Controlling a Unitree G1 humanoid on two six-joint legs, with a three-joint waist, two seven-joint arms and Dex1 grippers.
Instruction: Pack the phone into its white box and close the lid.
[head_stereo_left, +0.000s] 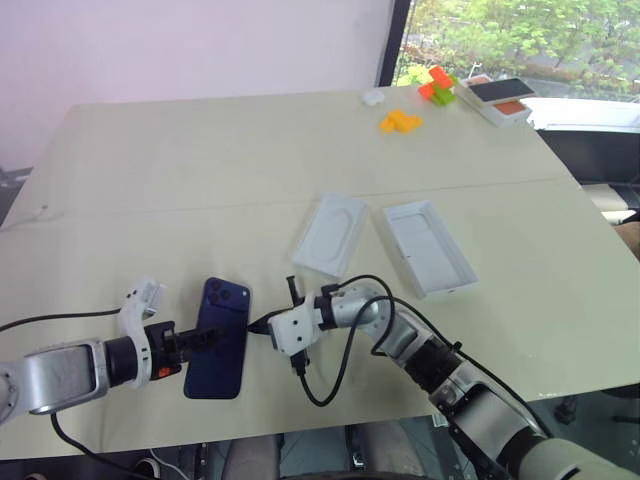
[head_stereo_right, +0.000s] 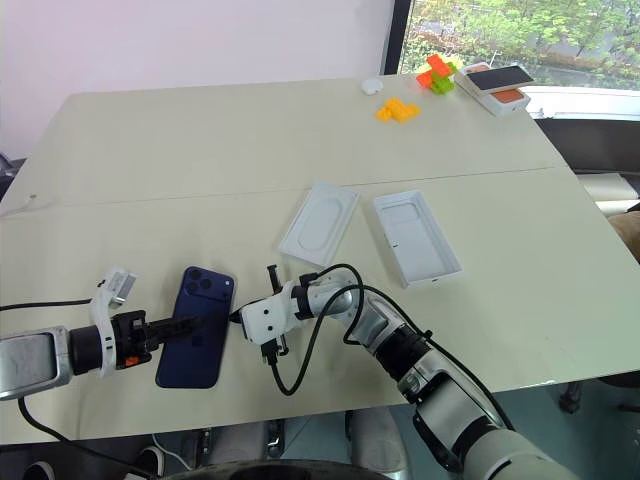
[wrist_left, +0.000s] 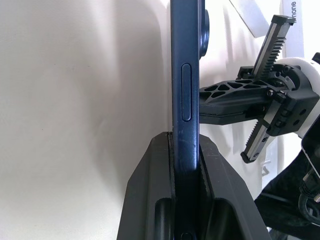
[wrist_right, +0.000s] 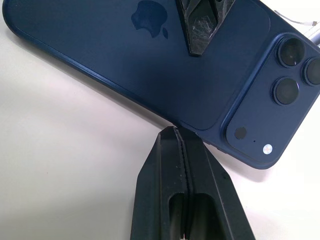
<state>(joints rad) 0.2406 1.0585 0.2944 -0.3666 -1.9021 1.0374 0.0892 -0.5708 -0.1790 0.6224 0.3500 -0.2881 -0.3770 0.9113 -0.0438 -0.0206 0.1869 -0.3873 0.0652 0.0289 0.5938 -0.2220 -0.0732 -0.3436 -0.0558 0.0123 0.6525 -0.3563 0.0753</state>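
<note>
The left gripper (head_stereo_left: 205, 338) pinches the phone's (head_stereo_left: 222, 335) edge from nine o'clock. The right gripper (head_stereo_left: 258, 325), fingers pressed together, touches its three o'clock edge.

The phone (head_stereo_left: 219, 338) is dark navy blue, glossy, with a darker logo and black lenses on its back; the white box (head_stereo_left: 331, 236) and the lid (head_stereo_left: 429, 247) are plain white; the desk (head_stereo_left: 200, 170) is pale cream; both tools, left (head_stereo_left: 203, 340) and right (head_stereo_left: 259, 325), have black fingers; far off lie orange blocks (head_stereo_left: 400, 121).
</note>
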